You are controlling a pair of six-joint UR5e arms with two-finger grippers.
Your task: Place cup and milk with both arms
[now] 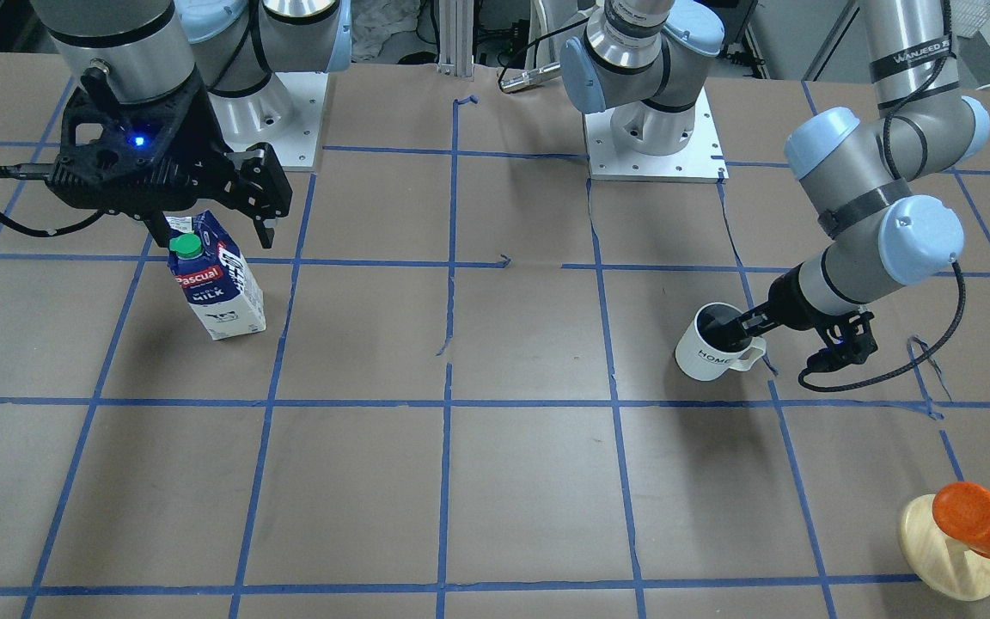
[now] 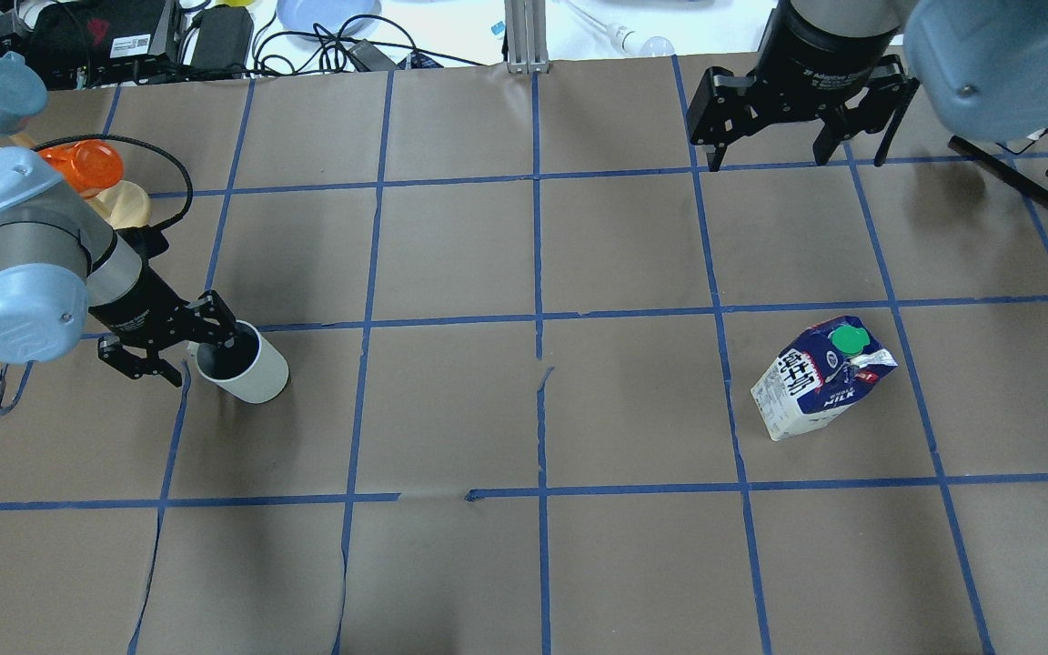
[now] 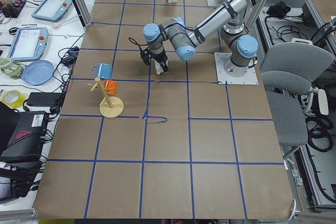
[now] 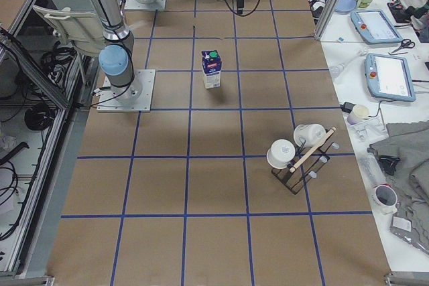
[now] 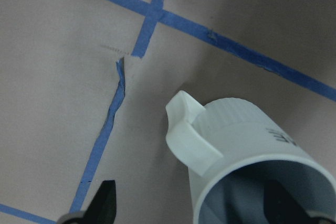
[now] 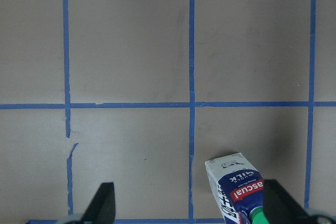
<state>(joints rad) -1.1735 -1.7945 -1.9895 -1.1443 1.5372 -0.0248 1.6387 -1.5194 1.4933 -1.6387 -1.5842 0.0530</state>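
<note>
Overhead exterior: we read this as pre-grasp, with the left gripper (image 2: pixel 180 355) spread, straddling the wall of the cup (image 2: pixel 256 377) at the table's (image 2: pixel 451 409) 9 o'clock, and the right gripper (image 2: pixel 768 162) spread, hanging clear at 12 o'clock of the milk (image 2: pixel 815 387) over at 3 o'clock, so next we likely pinch left and lower right.

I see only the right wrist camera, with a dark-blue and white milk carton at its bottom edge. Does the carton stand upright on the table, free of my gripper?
Observer: Yes. The dark-blue and white gable-top milk carton stands upright on its base; the right gripper hangs open above it, not touching.
Operator: What does the left arm do?
Observer: The left gripper is open at the white ceramic mug: one finger inside it, the other outside, on the handle's side.
</note>
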